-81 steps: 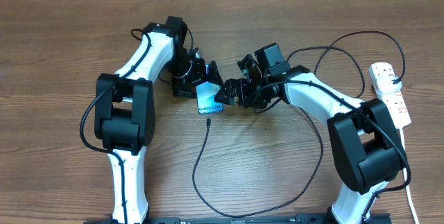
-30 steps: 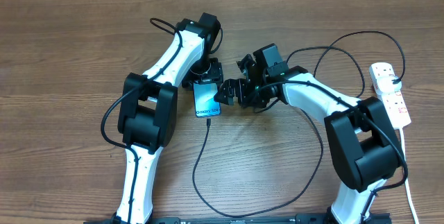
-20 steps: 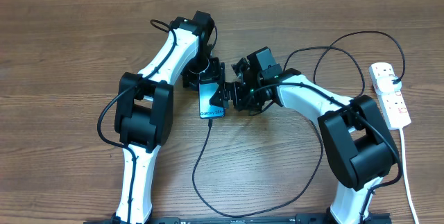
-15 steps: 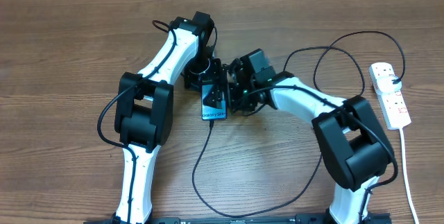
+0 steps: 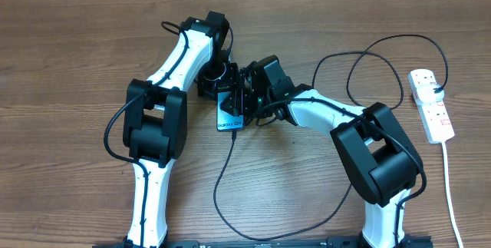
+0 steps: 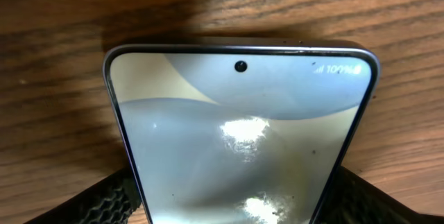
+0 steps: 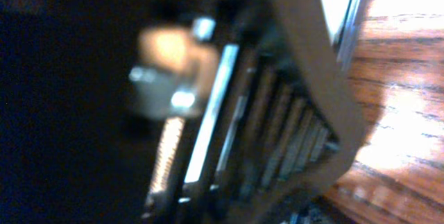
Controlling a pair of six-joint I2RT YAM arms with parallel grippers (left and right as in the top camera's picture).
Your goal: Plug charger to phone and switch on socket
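Brown wood-grain table (image 5: 61, 64): carries everything.

White oblong power-strip socket (image 5: 430, 110) with red switches: lies at the right edge, well apart from both arms. A white plug sits in its top end.

Long thin black charger cable (image 5: 216, 190): loops from the socket across the table to the phone's lower edge. It is judged limp, so it is best gripped at the rigid connector, not along the cord.

Slim black-edged smartphone (image 5: 227, 117) with a lit light-blue screen: lies flat at table centre. It is judged light, stiff and slippery on its glass face, so it is best held by its long edges.

Left gripper (image 6: 239, 200): jaws apart, pads (image 6: 114, 196) flanking the phone's sides; whether they press on it cannot be told.

Right gripper (image 5: 247, 104): close over the phone's right side; its wrist view is blurred and the jaw state cannot be told.

Connector tip: at the phone's port; too small to tell whether it is seated.
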